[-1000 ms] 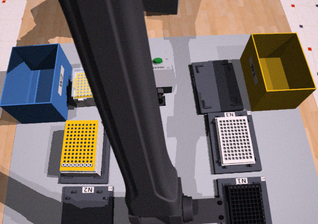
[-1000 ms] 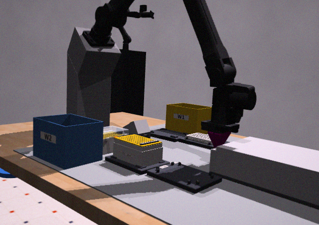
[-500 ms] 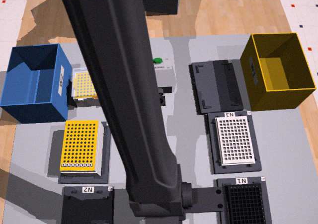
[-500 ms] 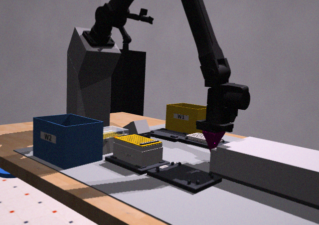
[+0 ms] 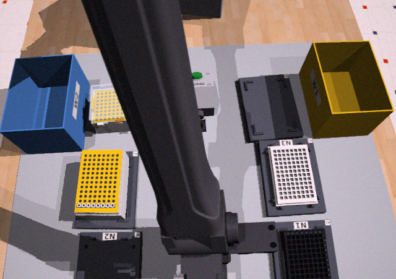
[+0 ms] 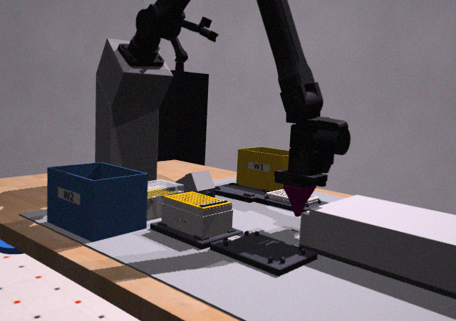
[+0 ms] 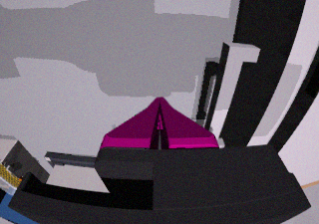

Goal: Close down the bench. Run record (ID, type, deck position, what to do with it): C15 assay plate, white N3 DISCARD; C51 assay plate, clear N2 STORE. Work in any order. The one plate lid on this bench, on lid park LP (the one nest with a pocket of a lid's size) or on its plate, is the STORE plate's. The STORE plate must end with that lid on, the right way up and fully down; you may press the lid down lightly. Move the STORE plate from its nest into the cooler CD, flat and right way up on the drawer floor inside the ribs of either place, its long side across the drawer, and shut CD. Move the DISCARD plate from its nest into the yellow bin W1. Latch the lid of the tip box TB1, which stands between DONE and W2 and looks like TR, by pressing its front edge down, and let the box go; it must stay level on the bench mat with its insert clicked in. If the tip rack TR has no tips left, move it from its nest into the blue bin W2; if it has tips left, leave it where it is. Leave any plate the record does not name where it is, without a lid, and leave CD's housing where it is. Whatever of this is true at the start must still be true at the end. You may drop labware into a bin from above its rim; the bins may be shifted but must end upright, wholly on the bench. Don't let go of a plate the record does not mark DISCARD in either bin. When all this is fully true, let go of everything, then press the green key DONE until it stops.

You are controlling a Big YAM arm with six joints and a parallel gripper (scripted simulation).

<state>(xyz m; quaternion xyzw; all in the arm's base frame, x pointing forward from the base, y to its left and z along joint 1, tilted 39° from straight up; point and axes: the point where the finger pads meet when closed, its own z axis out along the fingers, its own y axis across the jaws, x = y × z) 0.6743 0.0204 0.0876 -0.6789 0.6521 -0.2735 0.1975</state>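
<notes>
My gripper [image 6: 297,208] has magenta fingers and is shut on nothing. It points down just above the mat, close to the near end of the white cooler CD [image 6: 379,233]. In the wrist view my fingertips [image 7: 159,111] meet, with the cooler's black-and-white end [image 7: 266,59] to the right. The white plate [image 5: 292,174] lies in nest N3. Nest N2 [image 5: 108,253] and the lid park [image 5: 270,106] hold nothing. The clear plate and the lid are not in view. Tip box TB1 [image 5: 107,104] stands beside the blue bin W2 [image 5: 41,103] with its clear lid over it. Tip rack TR [image 5: 99,181] shows one row of tips.
The yellow bin W1 [image 5: 345,84] stands at the far right, behind N3. A black plate [image 5: 305,250] sits in N1. The green key DONE [image 5: 197,75] is behind my arm on a grey block. My arm [image 5: 153,109] hides the bench's middle in the overhead view.
</notes>
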